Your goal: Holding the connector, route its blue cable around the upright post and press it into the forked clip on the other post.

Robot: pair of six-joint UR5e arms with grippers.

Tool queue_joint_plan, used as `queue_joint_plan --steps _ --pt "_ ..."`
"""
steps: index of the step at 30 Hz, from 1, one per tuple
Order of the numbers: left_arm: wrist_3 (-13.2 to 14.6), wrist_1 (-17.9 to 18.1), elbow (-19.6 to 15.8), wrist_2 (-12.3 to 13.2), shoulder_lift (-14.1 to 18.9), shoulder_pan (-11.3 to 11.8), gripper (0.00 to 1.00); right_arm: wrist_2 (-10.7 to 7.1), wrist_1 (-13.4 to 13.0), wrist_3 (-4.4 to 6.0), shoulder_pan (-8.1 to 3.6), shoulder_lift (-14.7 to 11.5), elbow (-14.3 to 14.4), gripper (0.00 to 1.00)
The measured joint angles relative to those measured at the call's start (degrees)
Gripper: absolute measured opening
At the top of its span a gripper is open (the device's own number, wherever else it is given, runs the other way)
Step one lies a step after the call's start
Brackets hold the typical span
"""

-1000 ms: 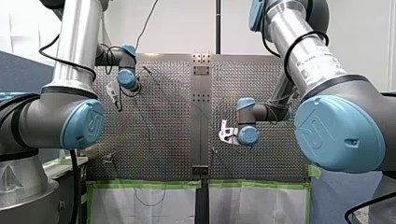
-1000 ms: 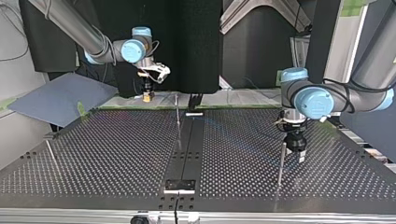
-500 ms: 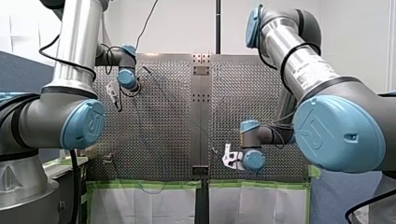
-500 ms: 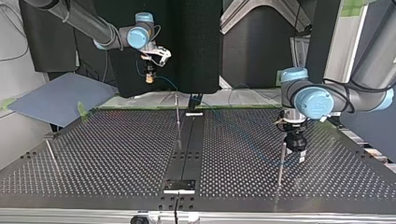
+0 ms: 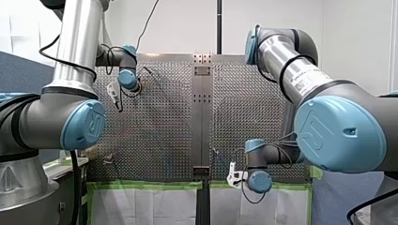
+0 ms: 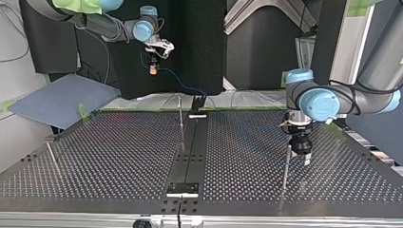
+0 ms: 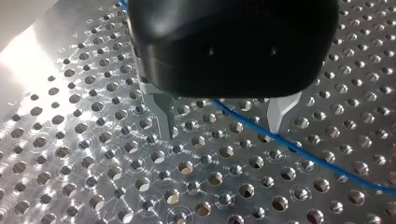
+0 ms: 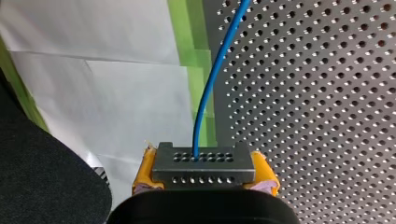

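My right end effector (image 6: 152,66) gripped the connector (image 8: 204,164) high beyond the middle post (image 6: 181,121); my left end effector (image 7: 223,129) hung unclenched, well apart from it. It looked best to keep the blue cable (image 8: 212,79) lightly taut, sweeping low around that post.

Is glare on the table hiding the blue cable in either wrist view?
Left wrist view: strong glare whitens the table beside my left gripper, away from the blue cable, which shows plainly. Right wrist view: even light; the cable reads clearly from the connector in my right gripper.
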Motion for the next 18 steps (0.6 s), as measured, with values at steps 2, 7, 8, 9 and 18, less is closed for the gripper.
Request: queue_joint_plan --steps 2,7,8,9,18 --pt "-0.01 -0.02 -0.02 0.02 0.00 -0.01 0.99 -0.10 -1.09 -0.06 -0.04 1.09 -0.22 0.00" --pt "0.00 -0.10 -0.01 0.07 0.00 -0.03 0.99 -0.20 -3.79 -0.51 -0.07 3.78 -1.56 0.00" --pt "0.02 -0.13 -0.01 0.10 0.00 -0.03 0.99 -0.21 -4.31 -0.57 -0.06 4.31 -1.73 0.00" --pt "0.02 -0.14 -0.01 0.11 0.00 -0.03 0.99 -0.24 -4.84 -0.62 -0.03 4.83 -1.87 0.00" --pt "0.03 -0.22 -0.05 0.10 0.00 -0.14 0.99 -1.20 -8.30 -0.68 0.10 7.95 -2.19 0.00"
